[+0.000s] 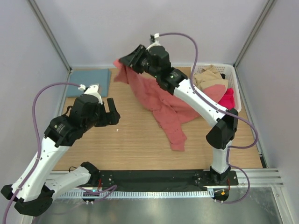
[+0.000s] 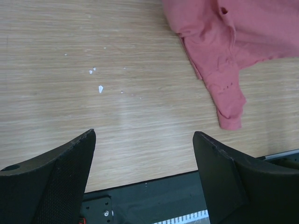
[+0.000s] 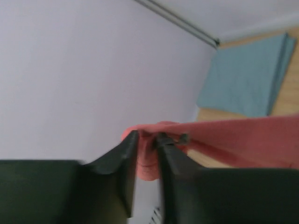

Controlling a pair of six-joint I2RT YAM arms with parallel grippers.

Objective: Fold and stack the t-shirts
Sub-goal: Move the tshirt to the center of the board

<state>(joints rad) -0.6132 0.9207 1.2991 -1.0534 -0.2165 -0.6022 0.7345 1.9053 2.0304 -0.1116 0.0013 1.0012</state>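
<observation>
The salmon-red t-shirt (image 1: 163, 107) lies crumpled across the middle and back of the table, with one corner lifted at the back. My right gripper (image 1: 125, 63) is slightly open and opening around that corner, and the cloth (image 3: 243, 140) bunches between its narrow jaws (image 3: 147, 137), close to the back wall. The teal-blue t-shirt (image 1: 88, 81) lies folded flat at the back left (image 3: 243, 79). My left gripper (image 1: 113, 116) hovers open over bare wood left of the red shirt, with nothing between its fingers (image 2: 145, 140). A sleeve of the shirt (image 2: 224, 42) shows at upper right in the left wrist view.
A white basket (image 1: 236, 88) stands at the back right, holding a tan cloth (image 1: 210, 74) and a bright pink-red cloth (image 1: 227, 99). Small white specks (image 2: 100, 88) dot the wood. Grey walls close in the back and sides. The black base rail (image 1: 154, 179) runs along the near edge.
</observation>
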